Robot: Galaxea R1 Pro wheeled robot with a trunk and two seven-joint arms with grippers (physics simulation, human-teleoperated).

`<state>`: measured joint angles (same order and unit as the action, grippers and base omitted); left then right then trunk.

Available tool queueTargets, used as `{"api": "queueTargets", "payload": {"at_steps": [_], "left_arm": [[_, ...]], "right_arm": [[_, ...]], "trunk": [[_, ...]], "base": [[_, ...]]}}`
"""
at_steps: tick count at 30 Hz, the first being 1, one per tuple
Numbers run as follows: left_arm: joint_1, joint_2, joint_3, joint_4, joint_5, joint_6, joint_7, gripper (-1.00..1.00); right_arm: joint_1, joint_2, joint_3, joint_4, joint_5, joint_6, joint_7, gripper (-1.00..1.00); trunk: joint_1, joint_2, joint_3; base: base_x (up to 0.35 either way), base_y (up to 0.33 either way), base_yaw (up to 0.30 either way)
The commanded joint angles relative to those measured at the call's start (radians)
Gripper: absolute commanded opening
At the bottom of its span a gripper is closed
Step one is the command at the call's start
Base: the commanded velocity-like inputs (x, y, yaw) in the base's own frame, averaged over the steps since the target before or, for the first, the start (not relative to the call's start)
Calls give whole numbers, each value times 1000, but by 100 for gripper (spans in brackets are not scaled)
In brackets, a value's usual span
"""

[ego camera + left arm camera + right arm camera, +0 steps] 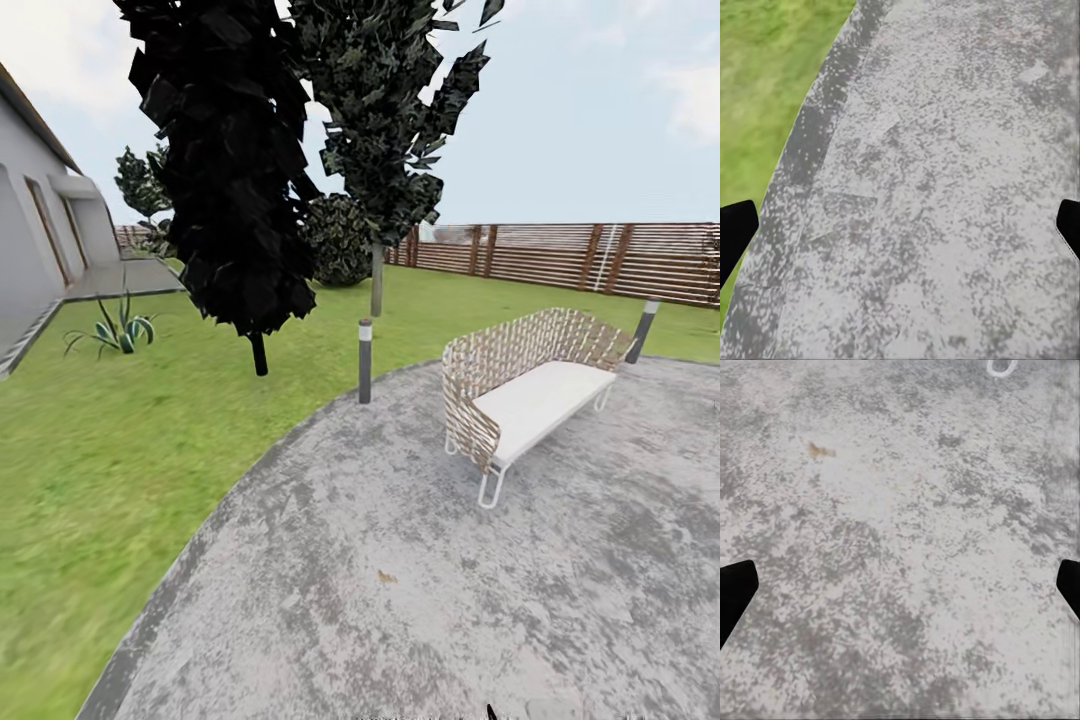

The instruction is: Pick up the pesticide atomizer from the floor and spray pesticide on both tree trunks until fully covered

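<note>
Standing on a grey speckled paved floor (420,590) in the garden, lawn (90,450) curving round on the left; a wicker bench (530,385) with a white seat on the right, a wooden fence (600,260) far behind it, two short bollards (365,360) at the paving's edge. Beyond the near bollard, a black conifer (230,150) and a thin-stemmed leafy tree (385,130), a house wall (30,230) at far left. Left hand (900,229) spread wide over the paving near its dark border, nothing between the fingers (735,229); right hand (900,589) likewise released and empty above bare paving, a small brownish speck (819,451) lying on the ground ahead. No sprayer to be found on the stretch of floor visible, nor any thick mottled trunk; whereabouts of both impossible to tell from here. Judging by that, hardly begun: finding and picking up the atomizer left to do, then spraying both trunks.
</note>
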<state>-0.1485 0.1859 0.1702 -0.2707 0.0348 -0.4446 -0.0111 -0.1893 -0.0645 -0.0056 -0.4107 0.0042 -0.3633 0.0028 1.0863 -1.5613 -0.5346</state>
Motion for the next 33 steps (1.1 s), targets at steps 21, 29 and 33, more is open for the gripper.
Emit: {"api": "queueTargets", "payload": {"at_steps": [21,29,33], "left_arm": [[0,0,0,1,4,-2,-1,100],[0,0,0,1,4,-2,-1,100],[0,0,0,1,4,-2,-1,100]], "right_arm": [[-1,0,-1,1,0,-3,0,100],[-1,0,-1,1,0,-3,0,100],[-1,0,0,1,0,-3,0,100]], "trunk": [[81,-148,-78],[111,-204,-108],[127,-232,-123]], "base": [[0,0,-300],[0,0,-295],[0,0,-294]]}}
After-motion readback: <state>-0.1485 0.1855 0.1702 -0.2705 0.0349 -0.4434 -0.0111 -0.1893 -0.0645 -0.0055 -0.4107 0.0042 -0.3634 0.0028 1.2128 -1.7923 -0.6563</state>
